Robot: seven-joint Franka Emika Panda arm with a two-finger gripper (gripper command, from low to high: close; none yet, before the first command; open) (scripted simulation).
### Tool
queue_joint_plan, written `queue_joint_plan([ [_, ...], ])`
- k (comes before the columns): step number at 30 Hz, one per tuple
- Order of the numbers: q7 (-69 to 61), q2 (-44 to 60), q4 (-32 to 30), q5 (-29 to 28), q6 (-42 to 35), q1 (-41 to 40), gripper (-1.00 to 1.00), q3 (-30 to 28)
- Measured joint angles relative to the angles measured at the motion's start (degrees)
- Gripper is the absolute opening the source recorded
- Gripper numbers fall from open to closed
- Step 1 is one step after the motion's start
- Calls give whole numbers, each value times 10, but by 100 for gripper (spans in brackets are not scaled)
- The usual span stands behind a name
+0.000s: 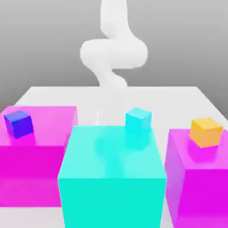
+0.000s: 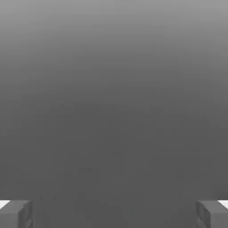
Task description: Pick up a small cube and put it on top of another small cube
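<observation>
The small cubes are visible in the exterior view. My white arm (image 1: 113, 53) rises behind the blocks at the back of the table. In the hand view my gripper (image 2: 114, 214) is open, its grey fingertips (image 2: 16, 213) far apart with nothing between them, over plain grey ground. A little blue cube (image 1: 18, 124) sits on the magenta block (image 1: 31, 164) at the exterior view's left. Near the back edge of the big cyan block (image 1: 111, 187) rests a little cyan cube (image 1: 138, 119). A little orange cube (image 1: 205, 132) lies on the magenta block (image 1: 196, 187) at the exterior view's right.
The three big blocks stand side by side across the front of the white table (image 1: 53, 95), with narrow gaps between them. Behind them the tabletop runs back to the arm's base.
</observation>
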Motion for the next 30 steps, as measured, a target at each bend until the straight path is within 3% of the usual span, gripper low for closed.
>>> queue_joint_plan([
  [12,-73,265,-87,-68,144,123,0,179],
  [17,-102,367,-140,-58,212,183,0,233],
  [21,-148,437,-185,-11,267,260,0,275],
  [23,-129,453,-220,16,290,310,0,272],
  [26,-66,459,-270,39,312,276,0,251],
  [30,54,441,-321,27,321,242,0,230],
])
